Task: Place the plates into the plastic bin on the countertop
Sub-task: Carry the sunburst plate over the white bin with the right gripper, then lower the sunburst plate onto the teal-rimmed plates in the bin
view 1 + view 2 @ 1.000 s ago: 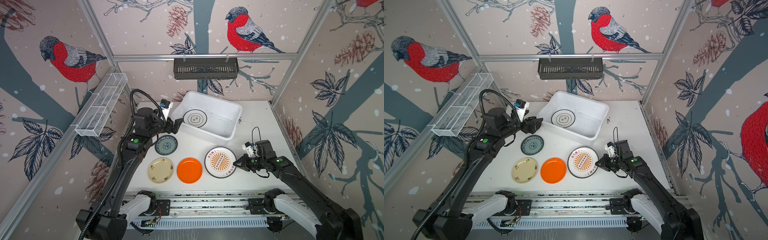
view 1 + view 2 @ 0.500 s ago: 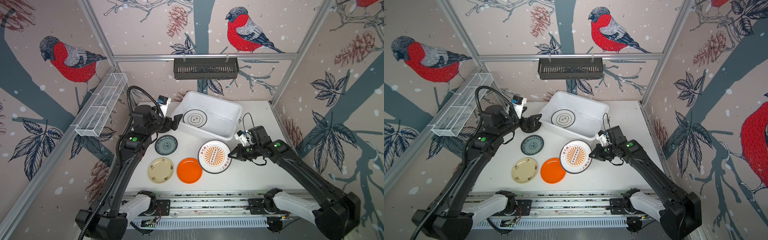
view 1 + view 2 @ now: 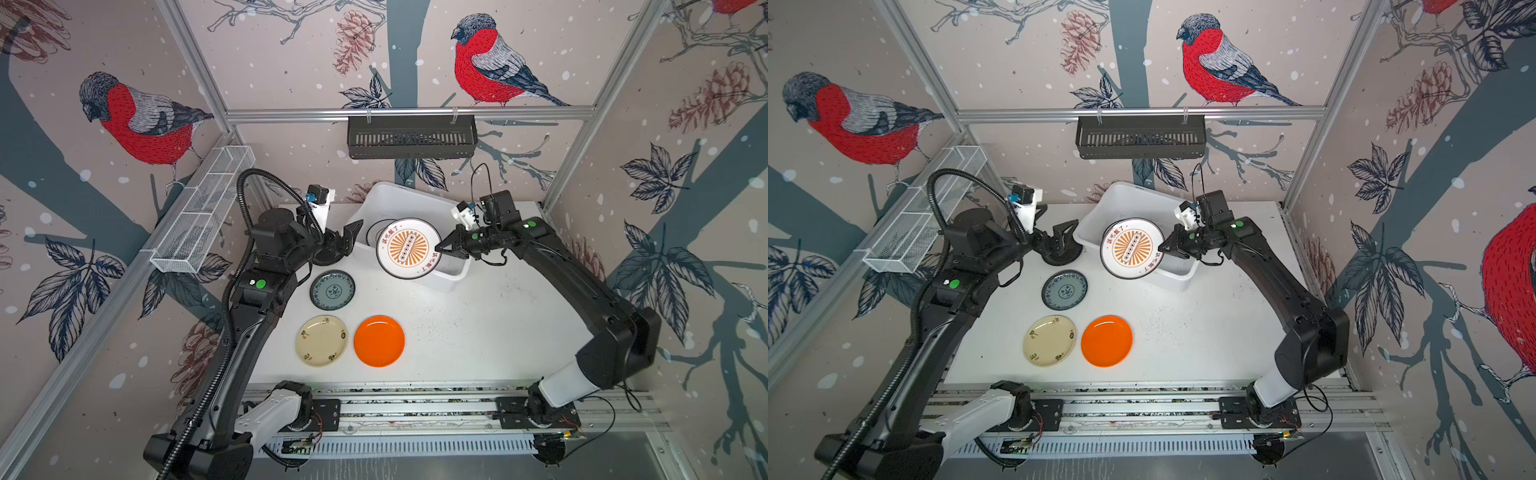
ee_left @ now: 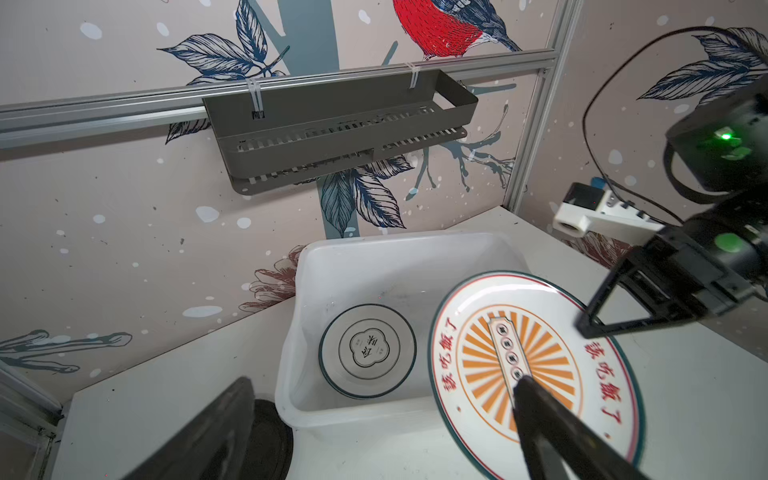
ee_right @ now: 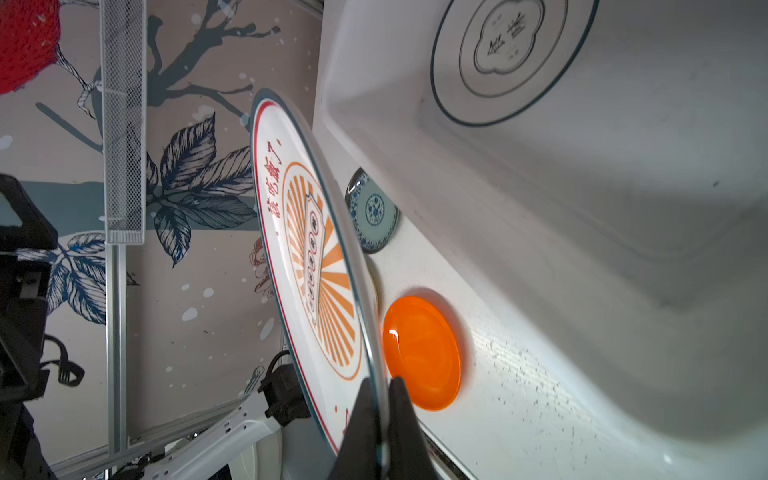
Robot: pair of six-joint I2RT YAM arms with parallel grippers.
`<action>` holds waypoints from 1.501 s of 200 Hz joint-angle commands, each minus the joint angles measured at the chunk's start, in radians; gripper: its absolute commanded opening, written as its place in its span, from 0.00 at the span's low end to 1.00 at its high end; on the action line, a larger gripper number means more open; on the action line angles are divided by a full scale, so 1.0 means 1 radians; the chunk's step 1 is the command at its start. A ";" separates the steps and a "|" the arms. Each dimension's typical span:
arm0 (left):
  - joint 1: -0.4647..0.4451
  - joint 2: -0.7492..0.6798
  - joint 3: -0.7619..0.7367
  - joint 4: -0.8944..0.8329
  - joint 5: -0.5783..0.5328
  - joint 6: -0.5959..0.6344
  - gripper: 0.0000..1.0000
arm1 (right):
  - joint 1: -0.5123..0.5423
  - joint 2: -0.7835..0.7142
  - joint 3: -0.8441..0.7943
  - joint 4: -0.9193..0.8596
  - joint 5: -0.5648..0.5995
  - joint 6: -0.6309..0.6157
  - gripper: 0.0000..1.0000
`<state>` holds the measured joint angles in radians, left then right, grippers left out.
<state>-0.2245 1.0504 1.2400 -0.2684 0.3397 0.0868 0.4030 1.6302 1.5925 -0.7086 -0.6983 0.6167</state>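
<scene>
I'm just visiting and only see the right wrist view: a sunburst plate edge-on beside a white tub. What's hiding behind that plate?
Observer: A cream plate, lying flat on the countertop next to the orange plate.
Operator: What's the other arm up to?
Observer: The left gripper hangs with its fingers wide open over a black plate, by a corner of the bin.
Operator: Is my plate over the tub?
Observer: Seen from above, the sunburst plate overlaps the bin's front wall and covers part of the emblem plate inside.

Black slotted basket [image 3: 411, 137], white wire-mesh rack [image 3: 203, 217], bird-patterned wallpaper [image 3: 487, 62]
</scene>
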 commanded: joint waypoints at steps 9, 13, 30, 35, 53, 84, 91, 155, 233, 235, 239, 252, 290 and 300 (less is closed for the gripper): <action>-0.001 -0.006 -0.005 0.049 0.037 0.036 0.97 | -0.022 0.159 0.175 0.007 -0.009 -0.048 0.02; -0.001 -0.005 -0.006 0.051 0.039 0.037 0.97 | -0.023 0.183 0.202 0.000 -0.005 -0.053 0.01; 0.000 -0.004 -0.011 0.059 0.043 0.038 0.97 | -0.033 0.278 0.305 -0.018 0.019 -0.071 0.01; -0.001 -0.002 -0.012 0.061 0.043 0.038 0.97 | -0.036 0.308 0.332 -0.019 0.022 -0.070 0.01; 0.000 0.002 -0.017 0.069 0.040 0.035 0.96 | -0.043 0.406 0.413 -0.022 0.046 -0.074 0.01; 0.000 0.009 -0.019 0.078 0.033 0.031 0.96 | -0.046 0.553 0.521 -0.005 0.075 -0.075 0.02; 0.000 0.011 -0.017 0.079 0.028 0.032 0.97 | -0.049 0.581 0.542 0.002 0.080 -0.068 0.02; -0.001 0.058 0.001 0.062 0.035 0.045 0.96 | -0.066 0.743 0.605 0.092 0.067 -0.009 0.02; 0.000 0.083 -0.006 0.092 0.027 0.024 0.97 | -0.070 0.830 0.628 0.172 0.039 0.070 0.04; -0.001 0.083 -0.006 0.093 0.025 0.025 0.97 | -0.071 0.833 0.629 0.172 0.039 0.072 0.04; -0.001 0.082 -0.006 0.092 0.024 0.025 0.96 | -0.070 0.837 0.629 0.173 0.036 0.075 0.04; -0.001 0.080 -0.010 0.093 0.025 0.024 0.96 | -0.066 0.842 0.628 0.179 0.036 0.081 0.04; -0.001 0.074 -0.018 0.099 0.028 0.016 0.97 | -0.053 0.863 0.624 0.181 0.043 0.089 0.05; -0.001 0.073 -0.020 0.100 0.028 0.016 0.97 | -0.052 0.866 0.624 0.181 0.047 0.090 0.05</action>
<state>-0.2245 1.1305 1.2228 -0.2218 0.3653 0.1078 0.3477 2.4889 2.2127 -0.5632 -0.6434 0.6846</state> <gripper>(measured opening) 0.965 0.082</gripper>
